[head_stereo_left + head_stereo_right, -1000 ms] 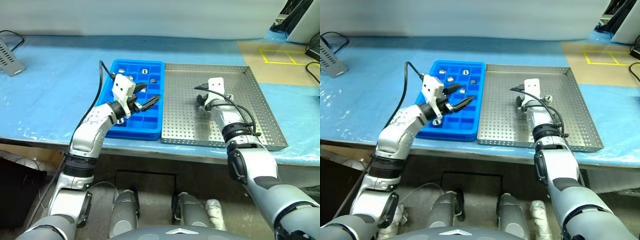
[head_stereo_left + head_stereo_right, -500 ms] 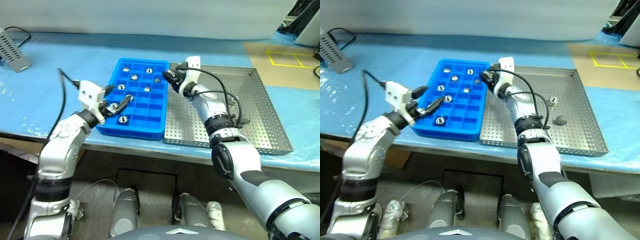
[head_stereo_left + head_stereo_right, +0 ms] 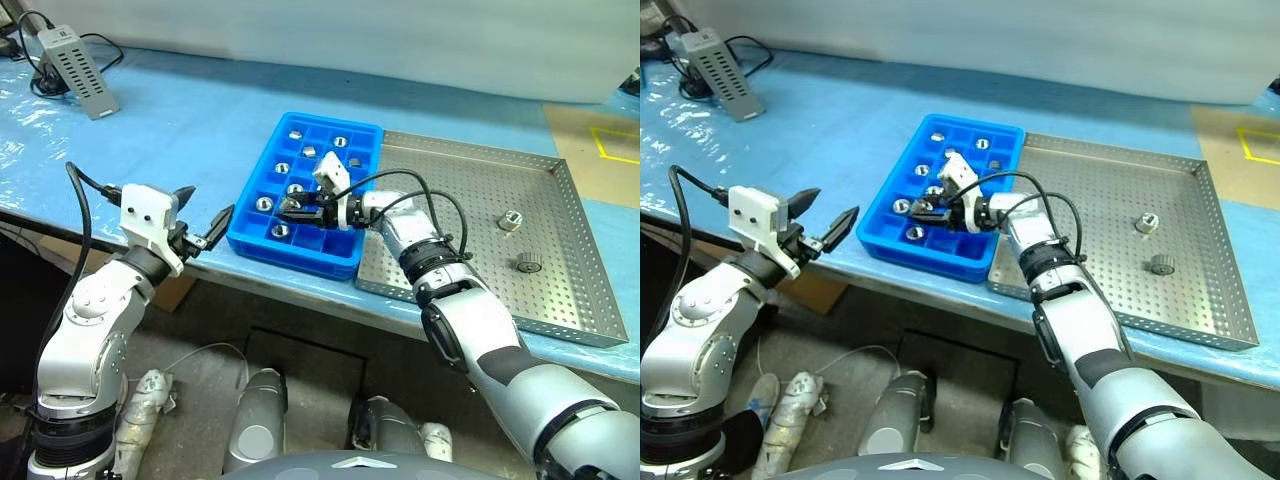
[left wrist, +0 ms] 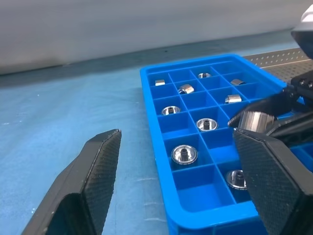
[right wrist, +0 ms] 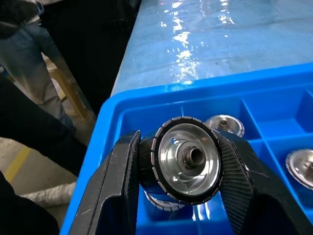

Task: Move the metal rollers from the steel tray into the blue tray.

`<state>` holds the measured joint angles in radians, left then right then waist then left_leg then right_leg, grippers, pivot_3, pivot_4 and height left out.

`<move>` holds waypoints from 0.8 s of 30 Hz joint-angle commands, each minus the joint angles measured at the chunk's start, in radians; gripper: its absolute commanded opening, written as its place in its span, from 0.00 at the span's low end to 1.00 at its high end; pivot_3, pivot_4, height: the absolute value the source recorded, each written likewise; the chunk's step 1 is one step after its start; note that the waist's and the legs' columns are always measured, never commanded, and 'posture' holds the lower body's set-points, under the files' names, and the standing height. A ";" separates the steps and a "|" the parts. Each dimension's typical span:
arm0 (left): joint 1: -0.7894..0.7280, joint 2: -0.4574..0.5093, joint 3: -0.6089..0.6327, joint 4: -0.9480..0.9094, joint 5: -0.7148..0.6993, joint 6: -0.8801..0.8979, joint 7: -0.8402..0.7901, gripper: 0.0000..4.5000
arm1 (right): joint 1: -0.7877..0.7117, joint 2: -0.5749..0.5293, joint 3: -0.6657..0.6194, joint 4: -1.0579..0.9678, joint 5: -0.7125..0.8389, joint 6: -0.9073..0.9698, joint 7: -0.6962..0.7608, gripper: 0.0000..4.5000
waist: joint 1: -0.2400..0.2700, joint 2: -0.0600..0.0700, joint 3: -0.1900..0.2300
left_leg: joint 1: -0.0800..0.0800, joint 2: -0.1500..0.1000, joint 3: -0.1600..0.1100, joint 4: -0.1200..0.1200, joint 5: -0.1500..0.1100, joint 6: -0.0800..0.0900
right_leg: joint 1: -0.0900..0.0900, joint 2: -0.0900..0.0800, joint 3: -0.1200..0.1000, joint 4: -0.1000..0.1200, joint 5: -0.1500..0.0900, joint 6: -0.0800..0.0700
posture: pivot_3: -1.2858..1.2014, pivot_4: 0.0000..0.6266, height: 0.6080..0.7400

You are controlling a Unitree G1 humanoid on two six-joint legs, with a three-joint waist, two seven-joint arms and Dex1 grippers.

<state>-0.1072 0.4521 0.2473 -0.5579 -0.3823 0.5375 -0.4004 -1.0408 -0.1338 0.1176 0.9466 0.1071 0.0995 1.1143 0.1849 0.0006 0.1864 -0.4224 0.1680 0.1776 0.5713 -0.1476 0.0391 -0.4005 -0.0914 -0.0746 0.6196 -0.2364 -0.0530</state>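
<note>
- Broadly, the desk [image 3: 180,120] is covered in blue plastic sheeting, with a grey power adapter [image 3: 78,70] and its cable at the far left corner and bare floor below its front edge.
- The steel tray [image 3: 560,300] lies touching the blue tray [image 3: 360,128], a short carry between them; two metal rollers [image 3: 511,220] remain on its perforated floor.
- Several rollers already sit in separate compartments of the blue tray.
- The right claw [image 3: 298,209] reaches sideways over those compartments, clamped on a ridged roller [image 5: 187,159], apparently seeking a free cell.
- The left claw [image 3: 205,214] hangs spread and empty off the desk's front edge, probably keeping clear.
</note>
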 commanded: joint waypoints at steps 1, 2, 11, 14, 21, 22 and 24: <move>-0.013 0.016 -0.001 -0.036 -0.010 0.001 0.001 0.85 | -0.002 -0.023 0.006 -0.036 -0.014 -0.019 0.015 0.40 | -0.003 0.000 0.000 | 0.000 0.000 0.000 0.000 0.000 0.000 | 0.000 0.000 0.000 0.000 0.000 0.000 | 0.66 0.24 1.00; -0.016 0.017 -0.006 -0.035 -0.008 0.002 0.000 0.85 | 0.001 -0.027 0.005 -0.037 -0.016 -0.020 0.010 0.40 | -0.004 0.000 0.000 | 0.000 0.000 0.000 -0.001 0.000 0.000 | -0.001 0.000 0.000 0.000 0.000 0.000 | 0.66 0.24 1.00; -0.049 0.017 -0.046 -0.007 -0.006 0.000 -0.008 0.85 | 0.015 -0.063 0.013 0.009 -0.064 -0.046 -0.032 0.64 | -0.007 0.000 0.000 | -0.001 0.001 0.000 -0.001 0.000 -0.001 | -0.002 0.002 0.000 -0.001 0.000 0.000 | 0.64 0.24 1.00; -0.077 0.000 -0.078 0.009 -0.012 -0.001 -0.011 0.85 | 0.023 -0.073 0.005 0.005 -0.072 -0.052 -0.054 0.88 | -0.007 0.000 0.000 | 0.000 0.001 0.000 -0.001 0.000 -0.001 | -0.002 0.002 0.000 0.000 0.000 0.000 | 0.62 0.24 1.00; -0.239 -0.069 -0.217 0.188 0.002 -0.067 -0.092 0.85 | 0.058 -0.157 -0.170 -0.116 0.003 -0.009 -0.318 0.99 | -0.019 0.000 0.000 | 0.000 0.000 0.001 0.002 0.001 -0.001 | 0.001 0.001 0.002 0.001 0.000 0.000 | 0.52 0.24 1.00; -0.266 -0.080 -0.234 0.226 0.006 -0.084 -0.112 0.85 | 0.066 -0.170 -0.202 -0.136 0.010 0.004 -0.376 0.99 | -0.027 0.000 0.000 | 0.001 0.000 0.001 0.002 0.001 -0.001 | 0.001 0.001 0.002 0.001 0.000 0.000 | 0.51 0.24 1.00; -0.310 -0.101 -0.264 0.285 0.013 -0.114 -0.142 0.85 | 0.095 -0.191 -0.249 -0.189 0.015 0.020 -0.475 0.99 | -0.043 0.000 0.000 | 0.001 0.000 0.002 0.002 0.003 -0.005 | 0.001 0.001 0.003 0.001 0.001 0.000 | 0.47 0.24 1.00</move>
<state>-0.3860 0.3618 0.0065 -0.2867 -0.3714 0.4687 -0.5113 -0.9616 -0.3057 -0.0763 0.8250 0.0905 0.1081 0.7230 0.1421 0.0006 0.1863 -0.4213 0.1677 0.1796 0.5735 -0.1445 0.0343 -0.3999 -0.0899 -0.0706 0.6203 -0.2359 -0.0526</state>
